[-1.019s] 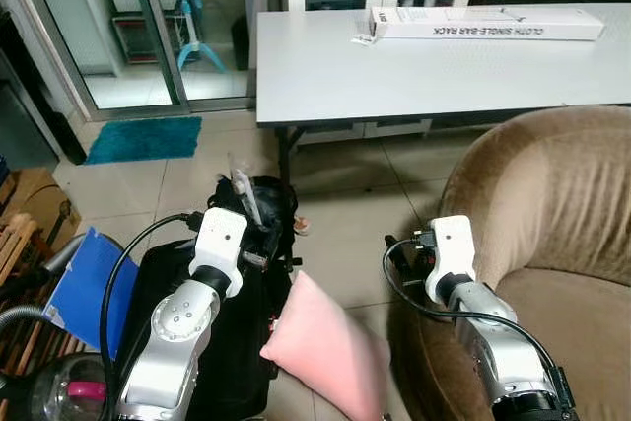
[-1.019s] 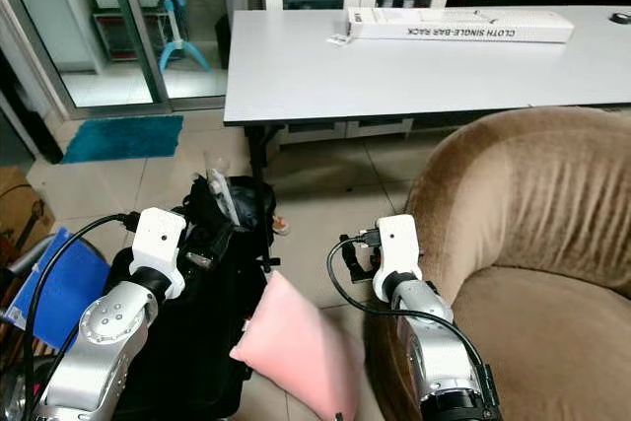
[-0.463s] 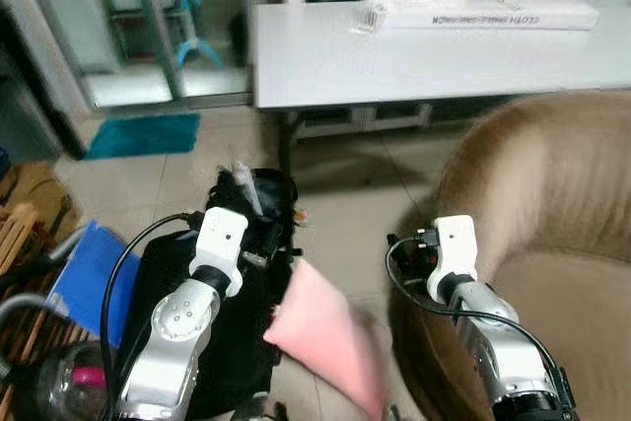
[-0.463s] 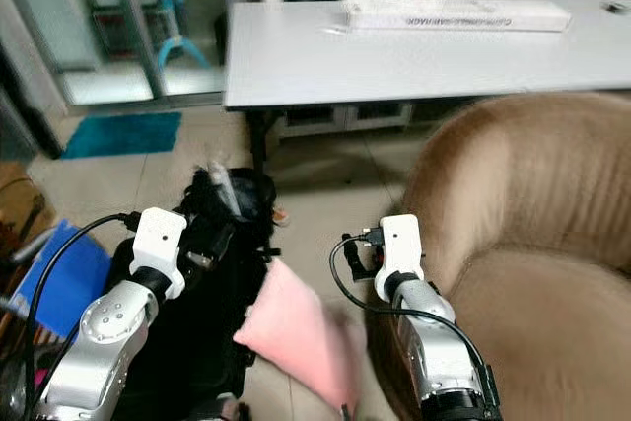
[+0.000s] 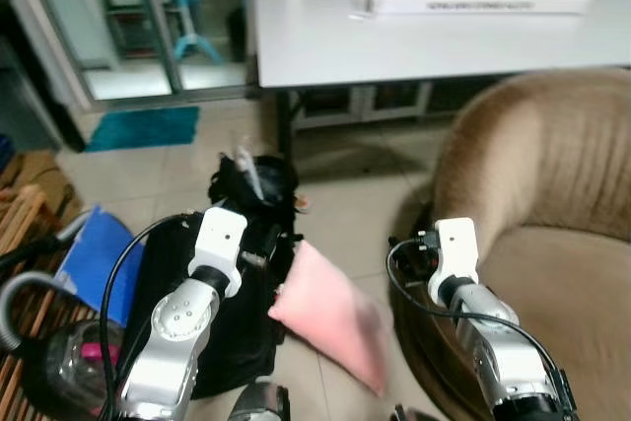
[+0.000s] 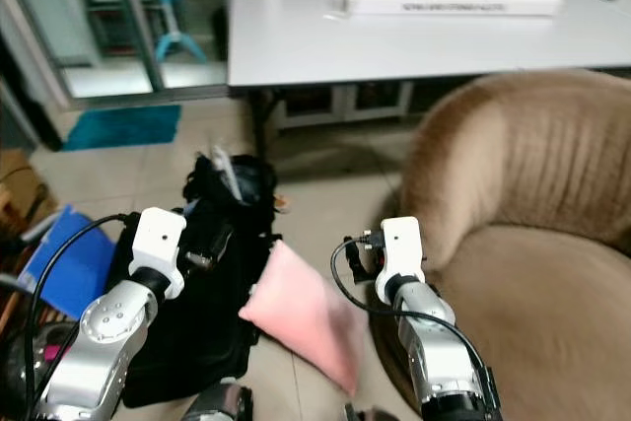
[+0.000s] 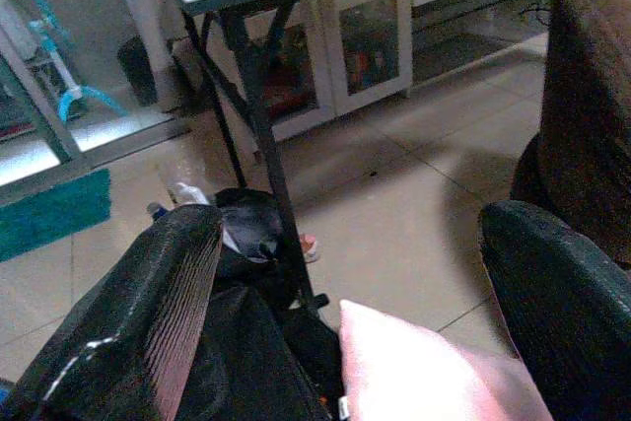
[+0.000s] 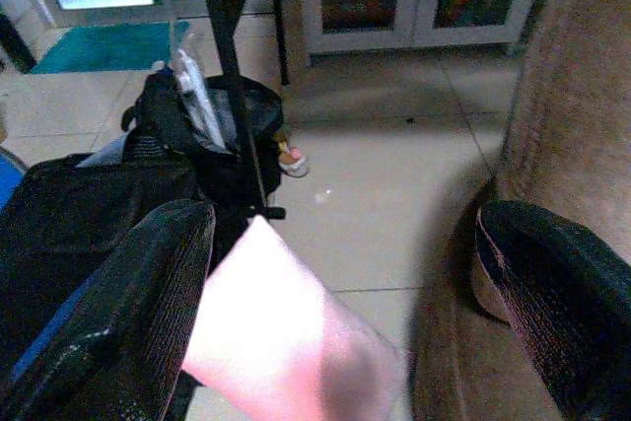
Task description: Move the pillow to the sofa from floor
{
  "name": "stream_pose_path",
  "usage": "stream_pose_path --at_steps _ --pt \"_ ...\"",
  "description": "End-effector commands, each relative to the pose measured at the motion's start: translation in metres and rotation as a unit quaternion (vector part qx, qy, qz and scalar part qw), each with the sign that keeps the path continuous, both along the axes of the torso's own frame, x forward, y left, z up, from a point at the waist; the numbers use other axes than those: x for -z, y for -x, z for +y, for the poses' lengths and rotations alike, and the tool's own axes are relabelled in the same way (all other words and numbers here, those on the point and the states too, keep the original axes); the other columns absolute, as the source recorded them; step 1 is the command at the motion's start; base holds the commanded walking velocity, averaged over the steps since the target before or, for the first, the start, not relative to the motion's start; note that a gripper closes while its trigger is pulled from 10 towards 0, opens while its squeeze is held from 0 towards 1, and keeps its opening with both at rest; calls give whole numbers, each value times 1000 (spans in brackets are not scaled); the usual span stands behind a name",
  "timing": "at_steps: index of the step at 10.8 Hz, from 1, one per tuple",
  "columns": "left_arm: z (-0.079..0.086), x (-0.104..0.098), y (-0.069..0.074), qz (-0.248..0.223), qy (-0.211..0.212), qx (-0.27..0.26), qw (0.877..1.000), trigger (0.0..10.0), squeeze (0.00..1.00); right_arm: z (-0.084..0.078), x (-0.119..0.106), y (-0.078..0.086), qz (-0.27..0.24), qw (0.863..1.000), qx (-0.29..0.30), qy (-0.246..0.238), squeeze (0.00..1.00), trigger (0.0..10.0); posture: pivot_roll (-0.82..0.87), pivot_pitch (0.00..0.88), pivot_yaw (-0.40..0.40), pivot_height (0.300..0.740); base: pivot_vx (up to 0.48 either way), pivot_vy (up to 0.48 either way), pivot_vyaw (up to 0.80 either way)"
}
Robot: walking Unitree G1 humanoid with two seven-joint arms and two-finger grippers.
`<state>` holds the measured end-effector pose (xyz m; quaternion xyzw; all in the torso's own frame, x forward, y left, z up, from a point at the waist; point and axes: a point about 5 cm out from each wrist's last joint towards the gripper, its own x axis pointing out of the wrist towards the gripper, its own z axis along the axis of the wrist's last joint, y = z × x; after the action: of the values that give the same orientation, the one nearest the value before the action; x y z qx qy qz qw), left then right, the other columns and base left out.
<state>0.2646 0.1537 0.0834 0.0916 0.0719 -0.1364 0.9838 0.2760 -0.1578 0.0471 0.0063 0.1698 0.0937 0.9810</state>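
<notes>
Tiled room, grey table (image 5: pixel 434 36) at 12 | pillow (image 5: pixel 330 305) on floor at 6, leaning on black bag (image 5: pixel 212 317), brown sofa (image 5: pixel 552 204) at 3 | left gripper (image 7: pixel 365 273), right gripper (image 8: pixel 345 283) both spread, empty | step: approach; next: bend, clamp pillow.

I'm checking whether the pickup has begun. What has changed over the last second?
Mostly the camera: the head view tipped down, so the white table slid up the picture. The pink pillow still leans on the black bag beside the brown sofa. Both end effectors, left and right, stay open, holding nothing.
</notes>
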Motion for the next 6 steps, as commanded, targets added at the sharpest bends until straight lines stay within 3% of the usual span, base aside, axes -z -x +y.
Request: stream_pose_path --at_steps 1,4,6 --pt "0 -2 -3 0 -7 0 1000 10000 0 -1 -3 -2 -3 1000 2 4 0 10000 46 0 27 679 0 0 0" --pt "0 -2 -3 -2 -3 1 1000 10000 0 0 -4 -3 -7 1000 -5 0 0 10000 47 0 25 679 0 0 0" --pt "0 -2 -3 -2 -3 1 1000 10000 0 1 -5 -3 -7 1000 -7 0 0 10000 47 0 25 679 240 0 0"
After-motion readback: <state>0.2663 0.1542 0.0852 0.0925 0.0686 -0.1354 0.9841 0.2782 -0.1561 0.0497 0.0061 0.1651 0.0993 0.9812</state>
